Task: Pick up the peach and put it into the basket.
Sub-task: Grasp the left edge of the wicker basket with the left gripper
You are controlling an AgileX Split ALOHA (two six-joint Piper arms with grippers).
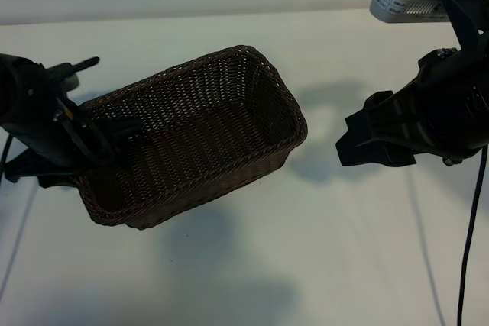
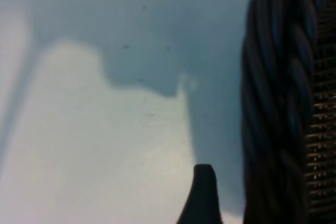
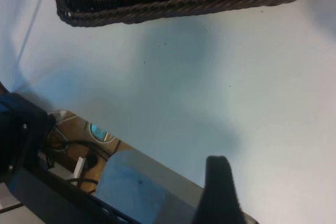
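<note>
1. My left claw [image 1: 111,133] hangs at the left end of the basket [image 1: 256,164], right over its braided rim [image 2: 273,103]. Its jaws stand wide with the rim between them. My left wrist view shows one fingertip [image 2: 203,195] just outside the rim, above the bare table [image 1: 321,265]; the other fingertip is out of sight.
2. My right claw [image 1: 361,143] is parked well off to the right of the basket, also spread wide and holding nothing.
3. I cannot find the peach. It is not on the table in any view, not in either claw, and not on the part of the basket floor I can see. My left claw hides the basket's left corner, so it may lie there or out of frame.
4. I judge that the pick is not made, or at least I cannot confirm a drop.
5. How the peach should handle, by my guess:
   - It is small, round and light, so weight is no worry.
   - A smooth ball rolls away if nudged and squirts out of an off-centre pinch.
   - If it is soft, a hard squeeze would dent it.
6. I would take it across its widest middle, coming down from above with one jaw on each side, and close gently.
7. The basket is stiff wicker with sloping sides, so I would release low inside it.
</note>
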